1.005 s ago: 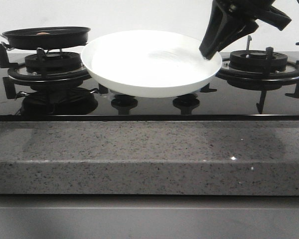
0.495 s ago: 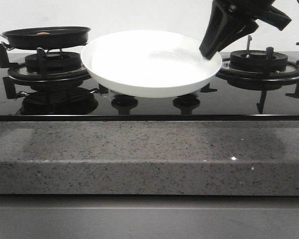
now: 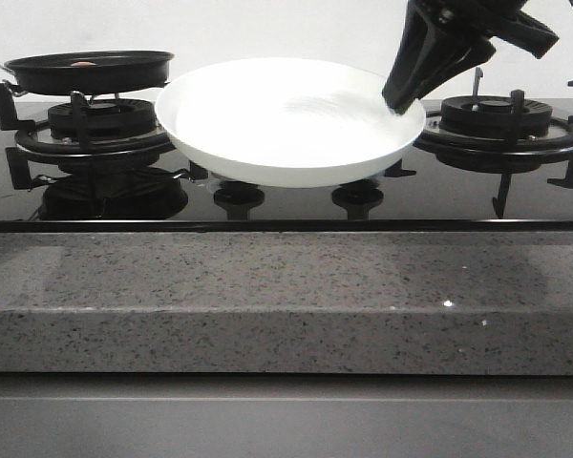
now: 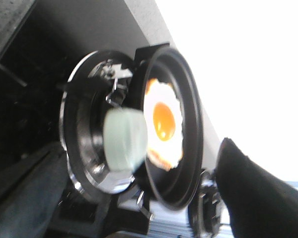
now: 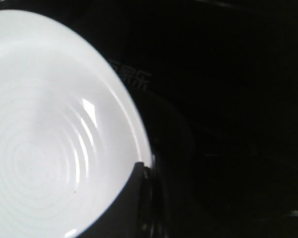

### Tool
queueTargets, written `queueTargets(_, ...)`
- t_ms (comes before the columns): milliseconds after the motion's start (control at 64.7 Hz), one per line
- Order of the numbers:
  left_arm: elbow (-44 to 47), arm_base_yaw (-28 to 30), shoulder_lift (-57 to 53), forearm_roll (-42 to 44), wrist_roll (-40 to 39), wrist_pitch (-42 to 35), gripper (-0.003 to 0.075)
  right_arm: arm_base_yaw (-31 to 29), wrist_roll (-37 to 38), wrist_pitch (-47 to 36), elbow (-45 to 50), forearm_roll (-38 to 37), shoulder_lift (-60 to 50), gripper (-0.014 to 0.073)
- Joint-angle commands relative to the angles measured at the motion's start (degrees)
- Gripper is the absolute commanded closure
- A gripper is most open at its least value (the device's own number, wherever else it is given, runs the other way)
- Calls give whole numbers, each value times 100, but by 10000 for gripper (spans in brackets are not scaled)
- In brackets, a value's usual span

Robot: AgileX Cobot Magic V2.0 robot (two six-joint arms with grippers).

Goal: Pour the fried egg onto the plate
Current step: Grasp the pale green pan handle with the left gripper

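The fried egg (image 4: 161, 124), white with an orange yolk, lies in the black frying pan (image 4: 188, 148). In the front view the pan (image 3: 91, 72) sits on the left burner, and only a sliver of the egg (image 3: 81, 64) shows. My left gripper (image 4: 139, 148) is open, and the pan's pale green handle end (image 4: 123, 140) lies between its dark fingers (image 4: 258, 198) without touching them. It is outside the front view. My right gripper (image 3: 401, 100) is shut on the right rim of the white plate (image 3: 286, 119) and holds it just above the hob. The plate (image 5: 44, 139) is bare, with one finger (image 5: 131, 203) on its rim.
The black glass hob (image 3: 458, 196) has a left burner grate (image 3: 86, 124), a right burner grate (image 3: 501, 119) and two knobs (image 3: 239, 197) under the plate. A speckled grey stone counter edge (image 3: 286, 296) runs along the front.
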Motion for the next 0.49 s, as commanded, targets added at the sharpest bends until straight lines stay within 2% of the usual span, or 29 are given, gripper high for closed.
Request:
queueTargets(0, -197, -3, -14, -763, 107, 220, 120, -8, -53, -241, -128, 160, -212, 651)
queueTargets(201, -211, -180, 359, -1339, 483, 434, 136, -8, -53, -241, -128, 160, -212, 651)
queueTargets(479, -449, -344, 564, -1355, 508, 409, 206, -8, -53, -241, -128, 160, -212, 651)
